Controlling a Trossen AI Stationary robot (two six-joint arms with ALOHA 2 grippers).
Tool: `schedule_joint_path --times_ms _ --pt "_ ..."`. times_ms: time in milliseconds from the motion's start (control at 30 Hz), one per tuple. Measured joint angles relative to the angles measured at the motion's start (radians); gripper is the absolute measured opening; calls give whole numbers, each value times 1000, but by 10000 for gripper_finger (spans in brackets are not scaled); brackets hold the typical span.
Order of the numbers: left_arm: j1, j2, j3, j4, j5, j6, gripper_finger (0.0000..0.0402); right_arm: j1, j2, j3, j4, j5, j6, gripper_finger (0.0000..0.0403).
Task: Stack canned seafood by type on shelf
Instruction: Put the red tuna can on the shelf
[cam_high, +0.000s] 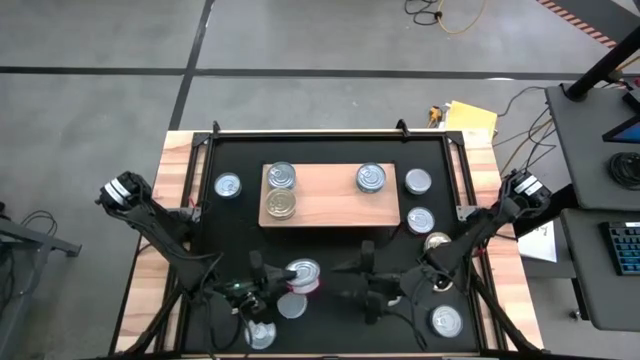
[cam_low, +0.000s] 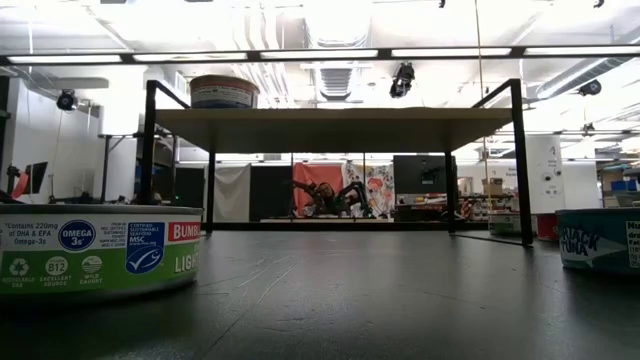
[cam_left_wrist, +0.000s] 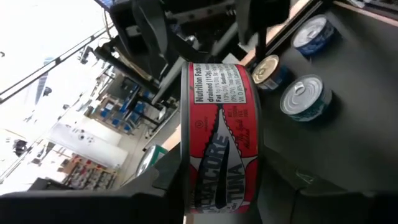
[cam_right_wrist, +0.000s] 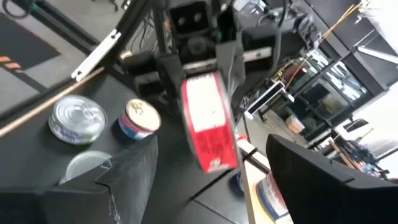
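A red-labelled tuna can (cam_left_wrist: 219, 137) hangs above the black mat's near middle (cam_high: 303, 274), with my left gripper (cam_high: 283, 281) shut on it. My right gripper (cam_high: 350, 282) faces it from the right. It is open, its fingers (cam_right_wrist: 124, 180) are spread wide, and the can (cam_right_wrist: 208, 121) sits a little beyond them, untouched. The light-wood shelf (cam_high: 330, 205) stands on black legs at the mat's centre. It carries two cans at its left end (cam_high: 281, 176) (cam_high: 281, 205) and one toward its right (cam_high: 371, 178). My left gripper pinches the red can between its two fingers, one on each flat end, by the rims (cam_left_wrist: 185, 177). The fingers come in about level from the table's left. The can is lifted clear of the mat and held upright, its side label facing back along the fingers.
Loose cans lie on the mat left of the shelf (cam_high: 227, 185), to its right (cam_high: 417, 181) (cam_high: 421, 220) (cam_high: 437, 242), and at the near edge (cam_high: 291, 306) (cam_high: 260, 335) (cam_high: 446, 321). The low view shows a green-labelled can (cam_low: 95, 250) close at left.
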Motion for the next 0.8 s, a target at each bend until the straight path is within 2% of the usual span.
schedule_joint_path --times_ms 200,433,667,800 --pt "37 20 12 54 60 35 123 -5 47 49 -6 3 -38 284" --pt "41 28 12 90 94 40 123 -5 87 125 -99 45 -35 285" --pt "41 28 12 137 147 47 123 -12 97 159 -135 46 28 266" --pt "42 28 12 142 149 51 123 -13 95 159 -139 44 38 242"
